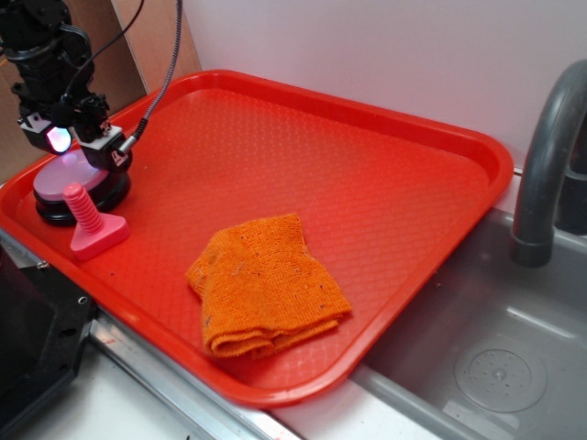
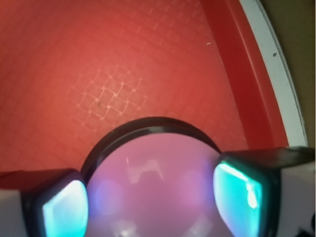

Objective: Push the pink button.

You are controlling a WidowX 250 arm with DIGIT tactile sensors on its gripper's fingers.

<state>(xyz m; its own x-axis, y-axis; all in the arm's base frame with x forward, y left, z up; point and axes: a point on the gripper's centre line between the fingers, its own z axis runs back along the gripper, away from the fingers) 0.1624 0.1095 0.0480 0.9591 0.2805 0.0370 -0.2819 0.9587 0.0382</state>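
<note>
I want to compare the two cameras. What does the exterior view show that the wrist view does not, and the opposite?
Only the exterior view shows the orange cloth, the pink screw-shaped toy, the grey faucet and the sink. Only the wrist view shows both lit fingertips, one on each side of the dome. Both show the pink button, its black base and the red tray.
</note>
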